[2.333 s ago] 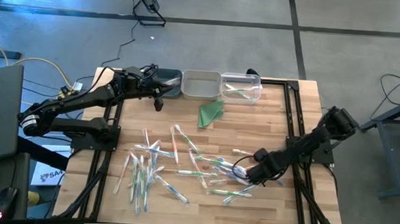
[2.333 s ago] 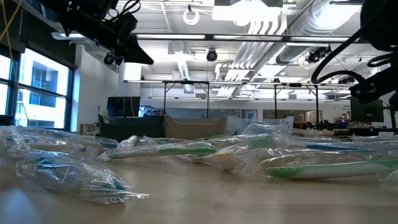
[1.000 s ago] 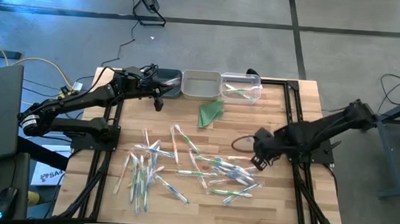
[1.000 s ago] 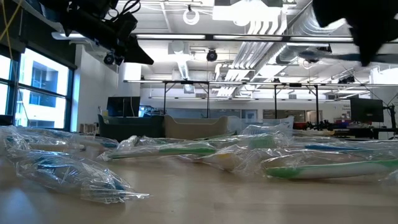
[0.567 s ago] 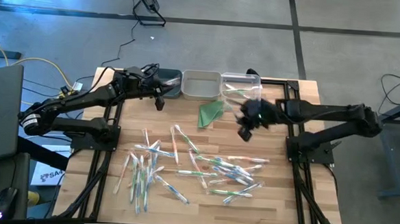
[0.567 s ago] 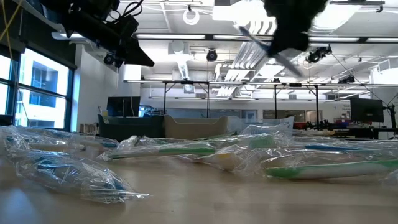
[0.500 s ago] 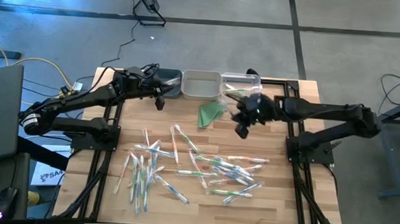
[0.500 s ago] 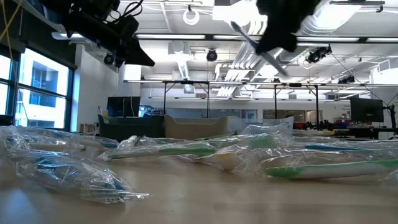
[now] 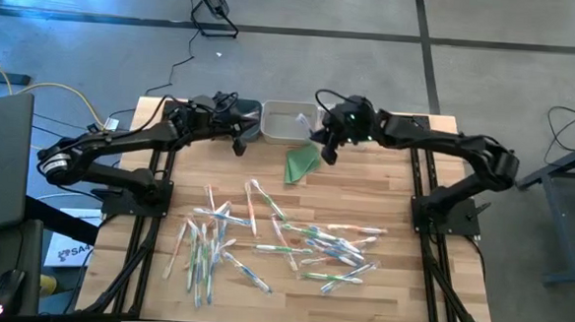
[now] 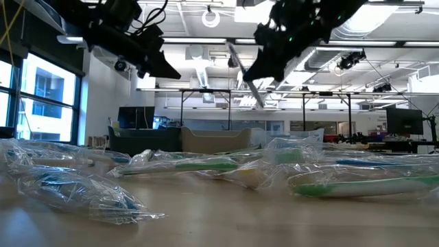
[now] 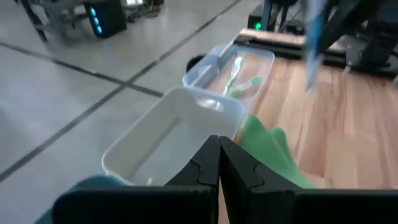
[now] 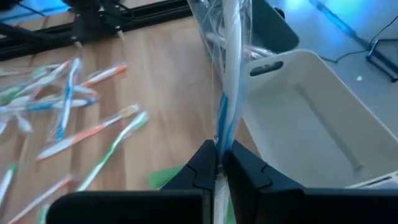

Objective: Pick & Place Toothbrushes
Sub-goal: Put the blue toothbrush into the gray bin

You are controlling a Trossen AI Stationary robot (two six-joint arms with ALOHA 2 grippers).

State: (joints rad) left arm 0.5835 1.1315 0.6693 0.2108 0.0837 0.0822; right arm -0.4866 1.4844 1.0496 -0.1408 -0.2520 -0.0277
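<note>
Wrapped toothbrushes (image 9: 273, 241) scattered across table's middle toward near edge; two green ones (image 9: 347, 118) in clear bin, far edge; one blue-white toothbrush (image 12: 229, 93) held aloft.

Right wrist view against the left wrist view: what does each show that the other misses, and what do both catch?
Only the right wrist view shows loose toothbrushes scattered on the wooden table.

Only the left wrist view shows the left gripper, shut and empty, and the clear bin with green toothbrushes inside.

Both show the right gripper shut on a wrapped blue toothbrush, the white bin, which looks empty, and the green cloth beside it.
</note>
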